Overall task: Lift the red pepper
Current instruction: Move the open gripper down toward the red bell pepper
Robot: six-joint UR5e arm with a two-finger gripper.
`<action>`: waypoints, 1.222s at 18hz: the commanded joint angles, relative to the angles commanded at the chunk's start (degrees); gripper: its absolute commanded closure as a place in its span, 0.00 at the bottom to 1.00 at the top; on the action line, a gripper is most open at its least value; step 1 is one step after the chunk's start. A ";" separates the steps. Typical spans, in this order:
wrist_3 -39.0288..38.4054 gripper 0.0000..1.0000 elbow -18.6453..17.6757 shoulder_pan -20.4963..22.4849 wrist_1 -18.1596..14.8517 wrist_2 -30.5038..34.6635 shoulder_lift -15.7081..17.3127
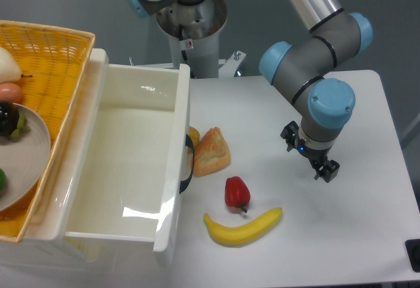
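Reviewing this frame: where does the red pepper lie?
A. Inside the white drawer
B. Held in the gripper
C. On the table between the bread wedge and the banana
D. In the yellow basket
C. The red pepper sits on the table, just below the bread wedge and just above the banana; the gripper hangs off to the right, apart from it.

The white table (367,229) carries a white bin (125,170). Right of the bin lie a bread wedge (211,150), the red pepper (237,191) and a banana (243,227).

Glossy red pepper (237,191); woven wicker basket (62,45).
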 joint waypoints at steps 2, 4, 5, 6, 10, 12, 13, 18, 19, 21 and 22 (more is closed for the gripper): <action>-0.79 0.00 0.00 0.09 0.00 0.00 0.00; -2.27 0.00 -0.09 -0.26 0.00 0.00 0.09; -5.24 0.00 -0.26 -0.52 0.09 0.00 0.00; -9.54 0.00 -0.61 -1.22 0.09 -0.09 -0.09; -13.71 0.00 -1.84 -1.85 2.10 -0.26 0.00; -13.71 0.00 -3.33 -1.67 4.12 -4.28 0.00; -13.80 0.00 -3.95 -1.67 5.00 -6.05 0.09; -13.80 0.00 -6.85 -2.55 5.19 -6.50 1.31; -13.80 0.00 -6.94 -3.24 5.19 -6.50 1.67; -13.71 0.00 -6.77 -3.69 5.19 -6.50 1.76; -13.62 0.00 -6.85 -3.87 5.01 -6.50 2.28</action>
